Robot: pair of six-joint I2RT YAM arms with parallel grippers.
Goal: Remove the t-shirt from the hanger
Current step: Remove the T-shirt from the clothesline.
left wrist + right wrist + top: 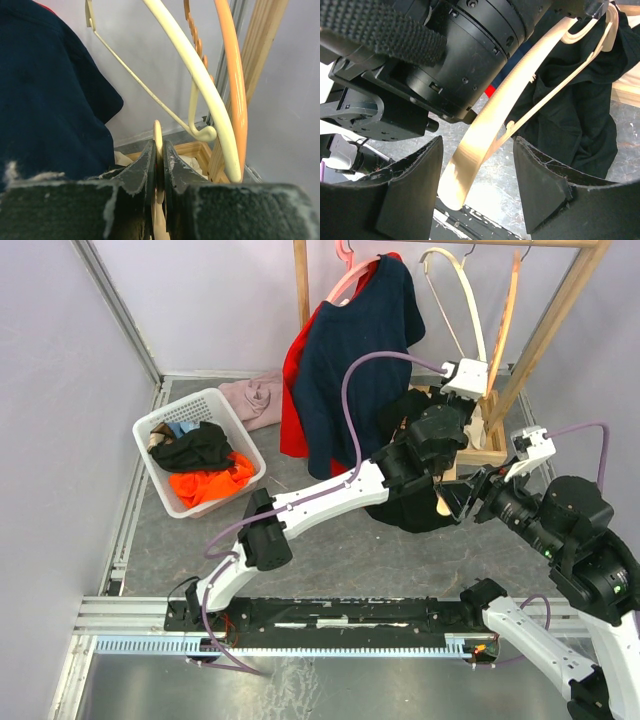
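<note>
A cream hanger [485,135] carries a black t-shirt [575,110] that droops off its far arm. In the top view the t-shirt [405,512] hangs low between the two arms, in front of the wooden rack. My left gripper [159,150] is shut on a thin cream part of the hanger [158,132]. My right gripper [477,145] is open, and the bare rounded end of the hanger arm lies between its fingers [410,185] without touching either. That hanger tip [441,505] shows just in front of the right gripper in the top view.
A navy shirt [350,360] over a red one hangs on a pink hanger on the wooden rack [545,335]. Empty cream [465,300] and wooden hangers hang beside it. A white basket [172,508] of clothes stands at the left, a pink garment [255,395] behind it.
</note>
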